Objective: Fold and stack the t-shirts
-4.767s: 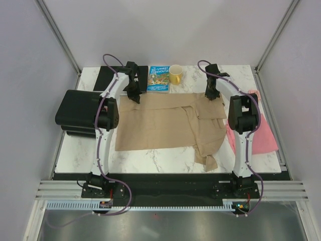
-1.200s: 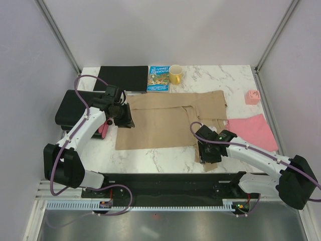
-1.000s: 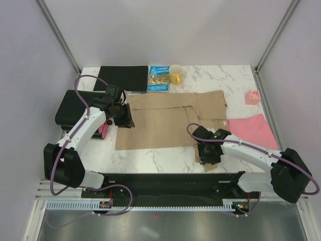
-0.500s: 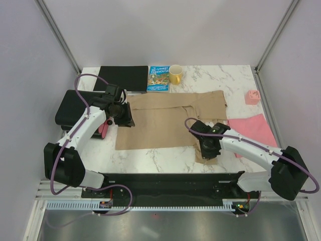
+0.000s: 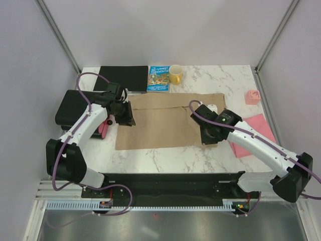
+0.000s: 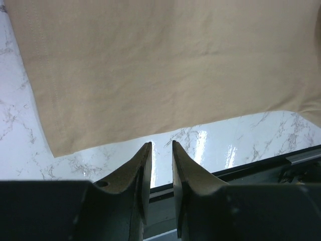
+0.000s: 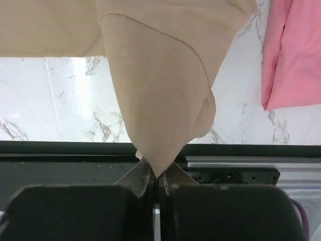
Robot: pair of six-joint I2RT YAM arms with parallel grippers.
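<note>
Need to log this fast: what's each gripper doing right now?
Left gripper: open a narrow gap, holding nothing.
Right gripper: closed on a corner of the tan t-shirt.

Along the back of the white marble surface (image 5: 165,155), a flat black pad (image 5: 123,76) lies on the left. Just beside it there's a blue picture book (image 5: 159,79), cover up. Right next to that, 1 yellow mug (image 5: 175,74) stands upright. Over by the right edge, well apart, sits a small pink block (image 5: 251,96). On the left edge is a black drawer box (image 5: 72,108), with a bit of pink showing at its near corner.
</note>
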